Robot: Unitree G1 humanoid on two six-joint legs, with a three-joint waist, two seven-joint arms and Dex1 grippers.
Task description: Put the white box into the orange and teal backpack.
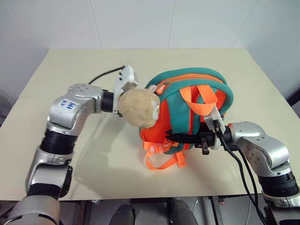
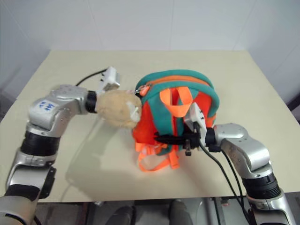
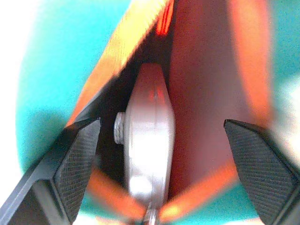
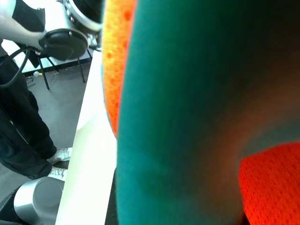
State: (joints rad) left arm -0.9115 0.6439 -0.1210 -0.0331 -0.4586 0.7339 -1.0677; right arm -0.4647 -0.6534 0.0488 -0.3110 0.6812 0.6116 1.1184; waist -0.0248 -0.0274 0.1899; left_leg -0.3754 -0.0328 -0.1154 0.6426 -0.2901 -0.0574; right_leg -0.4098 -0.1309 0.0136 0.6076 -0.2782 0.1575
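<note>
While one orange and teal backpack [image 1: 187, 110] stands, left gripper [image 3: 161, 154] spread, right gripper [image 1: 180, 138] seemingly pinching strap [image 1: 164, 147].

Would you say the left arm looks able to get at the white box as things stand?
Probably yes. The left end effector is open at the orange and teal backpack's opening, and the white box sits inside, straight ahead between its fingers. Only the tan plush toy hangs close by.

The orange and teal backpack [image 1: 187, 110] stands centre-frame on the table [image 1: 70, 75], a plush toy [image 1: 139, 108] at its left, the white box [image 3: 147, 150] inside.
</note>
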